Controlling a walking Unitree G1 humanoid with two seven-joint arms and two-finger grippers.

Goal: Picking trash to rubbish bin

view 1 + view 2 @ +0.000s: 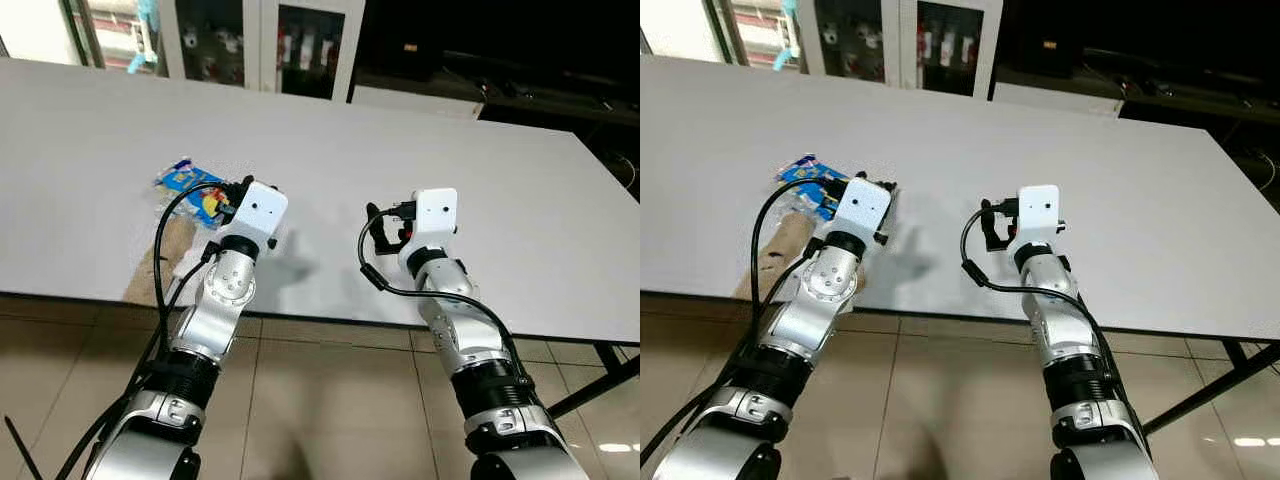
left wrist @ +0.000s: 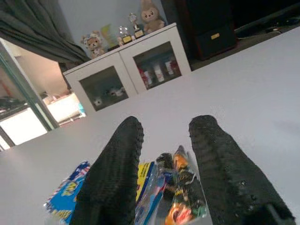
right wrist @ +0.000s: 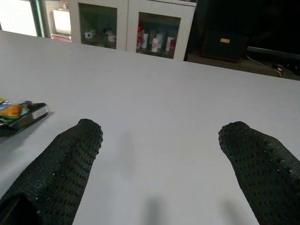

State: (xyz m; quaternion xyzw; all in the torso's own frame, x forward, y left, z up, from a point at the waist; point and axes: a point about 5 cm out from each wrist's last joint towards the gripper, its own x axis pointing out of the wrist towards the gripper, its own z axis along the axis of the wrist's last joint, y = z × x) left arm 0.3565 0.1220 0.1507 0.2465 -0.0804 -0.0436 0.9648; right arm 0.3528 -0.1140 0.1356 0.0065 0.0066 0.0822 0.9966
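Both silver arms reach forward, left end effector (image 2: 161,140) and right end effector (image 3: 159,136) fingers parted.

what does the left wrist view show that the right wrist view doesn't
Left wrist view: the left gripper, fingers apart, straddling the colourful snack wrapper, with plush toys on top of the cabinet.

Right wrist view: the right gripper, open wide over bare table, with the wrapper off to one side, plus a dark box beyond the table.

Both: the white table and the white glass-door cabinet.
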